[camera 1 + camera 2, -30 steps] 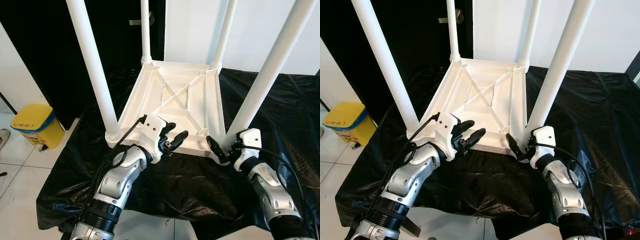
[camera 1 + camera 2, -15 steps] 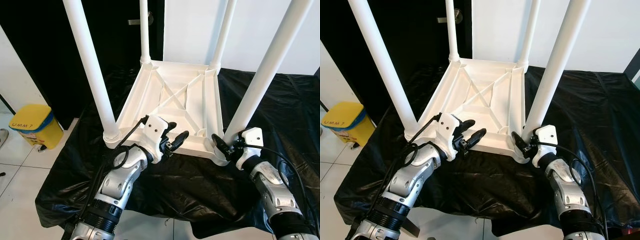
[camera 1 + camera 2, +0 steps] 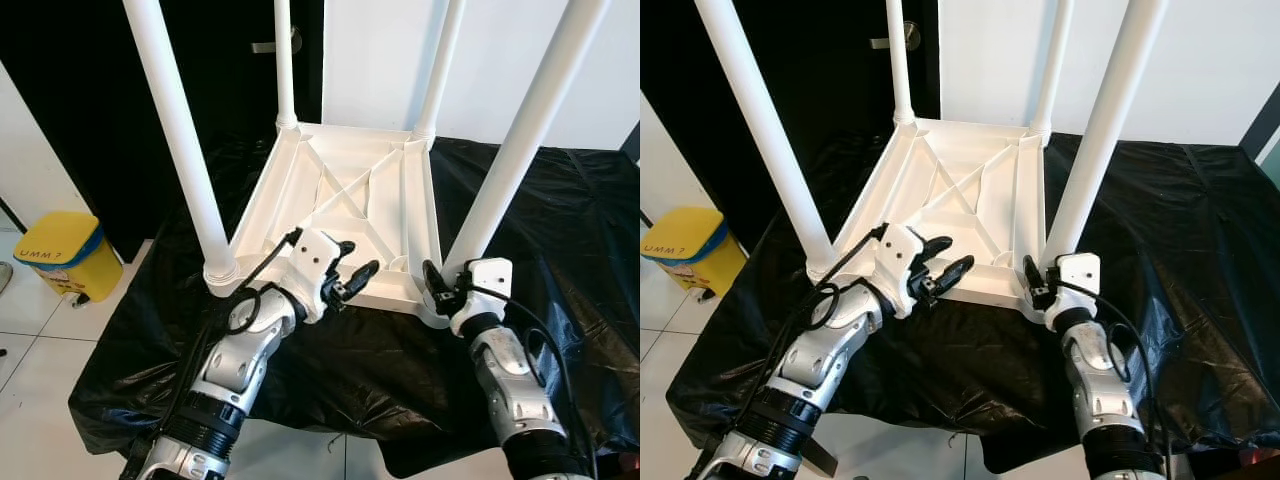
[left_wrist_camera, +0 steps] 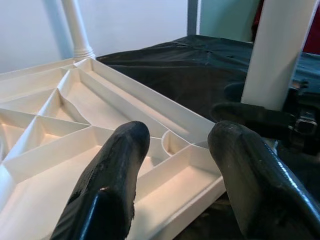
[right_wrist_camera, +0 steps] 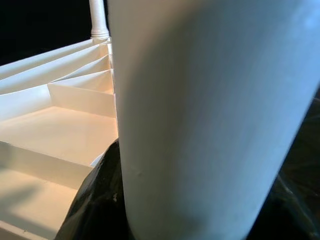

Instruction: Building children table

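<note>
Left gripper point(image 3: 352, 277) hovers with fingers apart over the near edge of the upturned white table point(image 3: 350, 200) on the black sheet point(image 3: 400, 370), while the right gripper point(image 3: 437, 282) is clamped around the near right leg point(image 3: 510, 170).

The white table point(image 3: 350, 200) lies upside down on a black sheet point(image 3: 380, 370), and its four legs stand up like posts at the corners. Between the near left leg point(image 3: 185, 140) and the near right leg point(image 3: 520, 150) the way into the ribbed underside is open from above. The left gripper point(image 3: 352, 272), fingers spread, hangs over the table's near rim in that gap, nothing between its tips. The right gripper point(image 3: 438, 283) crowds the foot of the near right leg, the leg sitting between its fingers. Low ribs cross the underside. A yellow bin point(image 3: 65, 255) stands on the floor, well off to the left.
</note>
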`<state>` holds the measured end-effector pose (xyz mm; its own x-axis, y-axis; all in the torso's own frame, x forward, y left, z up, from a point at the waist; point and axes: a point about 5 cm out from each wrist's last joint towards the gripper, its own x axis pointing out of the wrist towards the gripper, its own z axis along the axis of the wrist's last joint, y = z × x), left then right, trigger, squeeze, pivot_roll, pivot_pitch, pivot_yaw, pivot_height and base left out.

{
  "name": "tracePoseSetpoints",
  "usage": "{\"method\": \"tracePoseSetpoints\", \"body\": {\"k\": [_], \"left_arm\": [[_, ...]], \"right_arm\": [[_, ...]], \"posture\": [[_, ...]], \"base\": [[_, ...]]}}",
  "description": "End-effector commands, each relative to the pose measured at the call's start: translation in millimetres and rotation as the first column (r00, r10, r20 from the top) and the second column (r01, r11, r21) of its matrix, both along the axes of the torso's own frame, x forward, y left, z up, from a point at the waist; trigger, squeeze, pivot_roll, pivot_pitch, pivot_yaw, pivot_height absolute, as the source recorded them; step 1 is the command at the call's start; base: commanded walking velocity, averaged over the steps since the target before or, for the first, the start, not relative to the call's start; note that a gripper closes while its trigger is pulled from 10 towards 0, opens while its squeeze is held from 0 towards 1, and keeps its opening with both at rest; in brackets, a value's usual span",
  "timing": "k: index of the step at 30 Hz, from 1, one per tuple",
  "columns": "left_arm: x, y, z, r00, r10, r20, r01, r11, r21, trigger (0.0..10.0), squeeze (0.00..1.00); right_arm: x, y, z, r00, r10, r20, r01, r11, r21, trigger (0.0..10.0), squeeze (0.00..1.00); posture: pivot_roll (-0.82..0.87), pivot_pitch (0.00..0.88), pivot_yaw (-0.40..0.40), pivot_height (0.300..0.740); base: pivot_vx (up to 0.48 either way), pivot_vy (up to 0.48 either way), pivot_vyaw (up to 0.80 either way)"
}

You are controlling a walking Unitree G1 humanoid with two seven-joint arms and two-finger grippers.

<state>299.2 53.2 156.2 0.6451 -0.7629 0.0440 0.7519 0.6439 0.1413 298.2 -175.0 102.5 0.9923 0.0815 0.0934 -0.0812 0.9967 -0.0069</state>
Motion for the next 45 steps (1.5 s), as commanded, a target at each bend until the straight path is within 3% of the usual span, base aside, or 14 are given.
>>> {"method": "tracePoseSetpoints", "body": {"k": [1, 4, 10, 27, 28, 38, 41, 42, 43, 45], "left_arm": [[0.6, -2.5, -1, 1.0, -0.006, 0.01, 0.005, 1.0, 0.022, 10.0, 0.0], [1.5, -3.2, -3, 1.0, 0.016, 0.016, -0.016, 1.0, 0.026, 10.0, 0.0], [1.6, -7.2, -3, 0.999, 0.018, 0.027, -0.019, 1.0, 0.024, 10.0, 0.0], [1.4, -5.3, -4, 0.998, 0.039, 0.042, -0.04, 0.999, 0.02, 10.0, 0.0], [1.1, -5.1, -5, 0.998, 0.038, 0.042, -0.039, 0.999, 0.02, 10.0, 0.0], [2.1, -5.0, -3, 0.998, 0.029, 0.049, -0.031, 0.999, 0.025, 10.0, 0.0], [-0.5, -5.7, -3, 0.999, 0.006, 0.051, -0.007, 1.0, 0.028, 10.0, 0.0], [-0.5, -5.7, -3, 0.999, 0.006, 0.051, -0.007, 1.0, 0.028, 10.0, 0.0], [-2.2, -6.4, -3, 0.999, -0.005, 0.047, 0.003, 1.0, 0.03, 10.0, 0.0], [-3.6, -7.3, -4, 0.999, -0.015, 0.043, 0.013, 0.999, 0.035, 10.0, 0.0]], "right_arm": [[-3.6, -0.9, -15, 0.996, -0.042, -0.079, 0.044, 0.999, 0.019, 10.0, 0.0], [-6.4, 5.7, -18, 0.978, -0.183, -0.097, 0.187, 0.982, 0.038, 10.0, 0.0], [-7.0, 19.1, -16, 0.986, -0.142, -0.083, 0.145, 0.989, 0.034, 10.0, 0.0], [-5.6, 17.5, -11, 0.985, -0.161, -0.062, 0.163, 0.986, 0.026, 10.0, 0.0], [-5.8, 16.1, -9, 0.988, -0.147, -0.053, 0.149, 0.988, 0.032, 10.0, 1.0], [-5.6, 7.4, -1, 0.998, -0.055, -0.005, 0.055, 0.998, 0.037, 10.0, 1.0], [-6.1, -8.4, 6, 0.995, 0.095, 0.016, -0.094, 0.995, -0.015, 10.0, 1.0], [-6.1, -8.4, 6, 0.995, 0.095, 0.016, -0.094, 0.995, -0.015, 10.0, 1.0], [-5.2, -13.4, 8, 0.99, 0.14, 0.012, -0.14, 0.99, -0.035, 10.0, 0.0], [-3.3, -17.7, 10, 0.982, 0.188, 0.004, -0.187, 0.98, -0.061, 10.0, 0.0]], "posture": [[-0.1, 0.0, -0.04, 0.74], [-0.1, 0.0, -0.046, 0.74], [-0.1, 0.0, -0.052, 0.74], [-0.08, 0.0, -0.07, 0.74], [-0.08, 0.0, -0.069, 0.74], [-0.09, 0.0, -0.07, 0.74], [-0.11, 0.0, -0.052, 0.74], [-0.11, 0.0, -0.052, 0.74], [-0.11, 0.0, -0.043, 0.74], [-0.11, 0.0, -0.043, 0.74]], "base": [[0.0, 0.0, 0.0], [0.0, 0.0, 0.0], [0.0, 0.0, 0.0], [0.0, 0.0, 0.0], [0.0, 0.0, 0.0], [0.0, 0.0, 0.0], [0.0, 0.0, 0.0], [0.0, 0.0, 0.0], [0.0, 0.0, 0.0], [0.0, 0.0, 0.0]]}}
